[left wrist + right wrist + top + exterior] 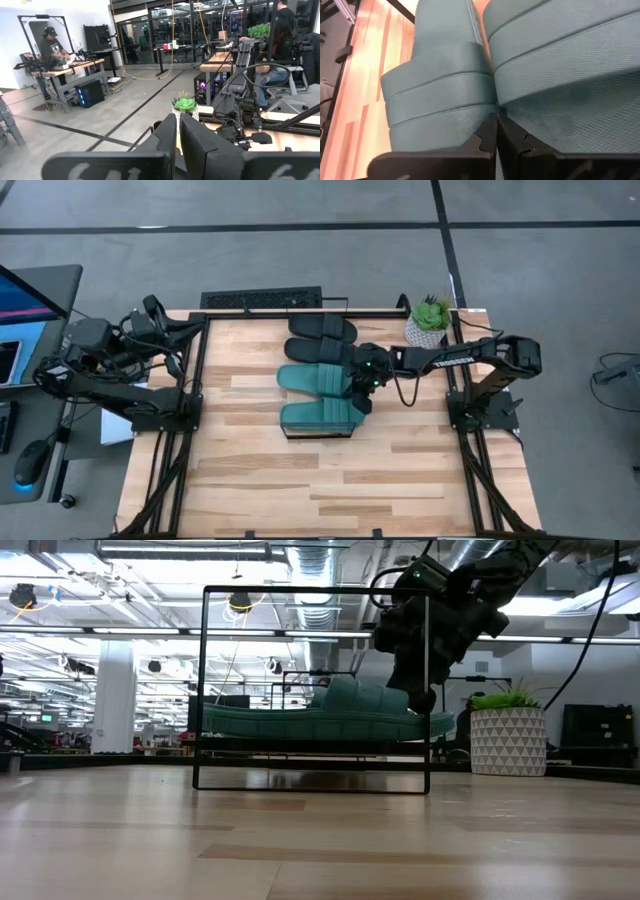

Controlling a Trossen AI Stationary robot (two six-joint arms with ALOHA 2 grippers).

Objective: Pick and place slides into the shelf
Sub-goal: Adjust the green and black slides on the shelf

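while right gripper hovers shut, empty, over two teal slides on shelf — black pair sits on shelf behind — left gripper shut, parked.

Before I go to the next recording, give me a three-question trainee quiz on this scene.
1. True or false: the right end effector is over the teal slides.
2. How many black slides lie on the shelf beyond the teal ones, toward the potted plant?
A. one
B. two
C. three
3. Fill in: the left end effector is parked by the table's edge, its fingers ____.

Key:
1. True. In the right wrist view its shut tips sit at the seam between two teal straps.
2. B.
3. shut.
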